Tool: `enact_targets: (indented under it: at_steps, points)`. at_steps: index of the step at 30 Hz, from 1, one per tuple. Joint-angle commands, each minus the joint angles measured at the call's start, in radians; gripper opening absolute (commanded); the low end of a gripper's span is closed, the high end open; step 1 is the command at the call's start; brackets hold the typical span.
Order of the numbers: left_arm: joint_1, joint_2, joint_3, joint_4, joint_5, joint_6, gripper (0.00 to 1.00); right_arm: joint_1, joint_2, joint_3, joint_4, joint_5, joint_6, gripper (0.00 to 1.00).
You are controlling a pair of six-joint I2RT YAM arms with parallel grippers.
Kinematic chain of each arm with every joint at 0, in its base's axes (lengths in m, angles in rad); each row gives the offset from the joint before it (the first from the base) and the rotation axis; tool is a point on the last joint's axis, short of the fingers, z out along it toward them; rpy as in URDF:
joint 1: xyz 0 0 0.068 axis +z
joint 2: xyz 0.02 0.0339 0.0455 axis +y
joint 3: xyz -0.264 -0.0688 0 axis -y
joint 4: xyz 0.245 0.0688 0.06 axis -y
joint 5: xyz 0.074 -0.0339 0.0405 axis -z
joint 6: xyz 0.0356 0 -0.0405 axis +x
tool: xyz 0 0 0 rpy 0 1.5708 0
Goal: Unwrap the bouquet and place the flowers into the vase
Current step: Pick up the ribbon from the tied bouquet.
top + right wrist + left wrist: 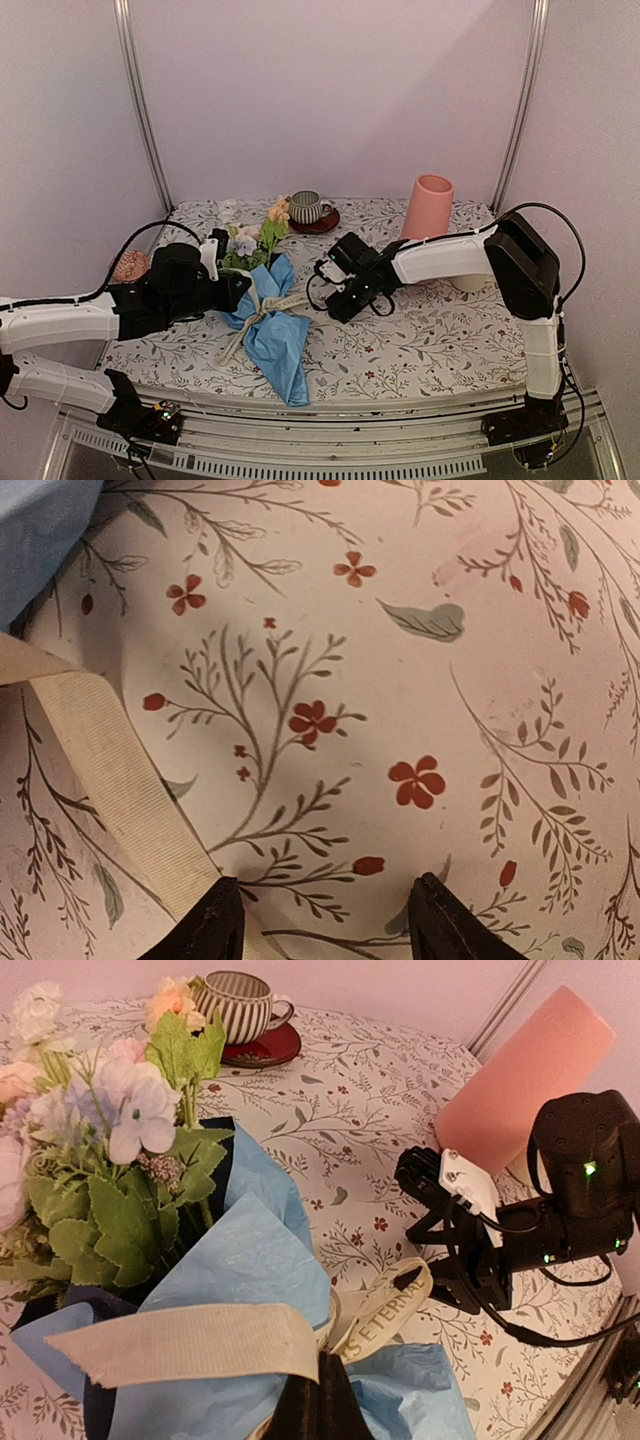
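Observation:
The bouquet [272, 325] lies on the floral tablecloth, its crinkled blue paper [250, 1260] tied with a cream ribbon [190, 1340]. The flowers [250, 240] point toward the back; cream, lilac and peach blooms [120, 1120] show in the left wrist view. My left gripper [320, 1395] is shut on the ribbon above the knot. My right gripper [330, 920] hangs open just above the cloth, right of the bouquet, with nothing between its fingers. A ribbon tail [110, 770] runs by its left finger [210, 925]. The salmon-pink vase [428, 205] stands upright at the back right.
A striped cup on a red saucer [310, 210] stands at the back centre, just behind the blooms. A cream mug [468, 283] sits partly hidden behind the right arm. A pinkish round object [130, 265] lies at the table's left edge.

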Motion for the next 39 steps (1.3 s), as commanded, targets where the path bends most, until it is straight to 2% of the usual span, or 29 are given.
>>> enact_targets:
  at_steps: [1, 14, 18, 25, 31, 34, 37, 39]
  points:
    - [0.006, -0.015, -0.033, 0.04, -0.007, -0.006, 0.0, 0.045, 0.04, 0.013, -0.102, -0.005, -0.048, 0.59]
    - [0.006, -0.061, -0.091, 0.056, 0.007, 0.001, 0.0, 0.078, -0.066, -0.039, -0.062, -0.117, -0.053, 0.63]
    - [0.007, -0.065, -0.097, 0.06, 0.015, 0.003, 0.0, 0.117, -0.044, -0.019, -0.067, -0.095, -0.059, 0.64]
    - [0.007, -0.075, -0.1, 0.053, 0.017, 0.006, 0.0, 0.129, 0.023, 0.046, -0.187, -0.012, -0.038, 0.61]
    - [0.007, -0.08, -0.102, 0.049, 0.015, 0.006, 0.0, 0.13, 0.085, 0.088, -0.3, 0.022, -0.034, 0.48]
    - [0.007, -0.085, -0.104, 0.044, 0.013, 0.003, 0.0, 0.13, 0.13, 0.117, -0.36, 0.044, -0.033, 0.37]
    - [0.006, -0.093, -0.11, 0.043, 0.014, 0.001, 0.0, 0.131, 0.137, 0.129, -0.386, 0.05, 0.004, 0.22]
    - [0.007, -0.1, -0.115, 0.042, 0.016, 0.0, 0.0, 0.131, 0.131, 0.141, -0.394, 0.058, 0.013, 0.07]
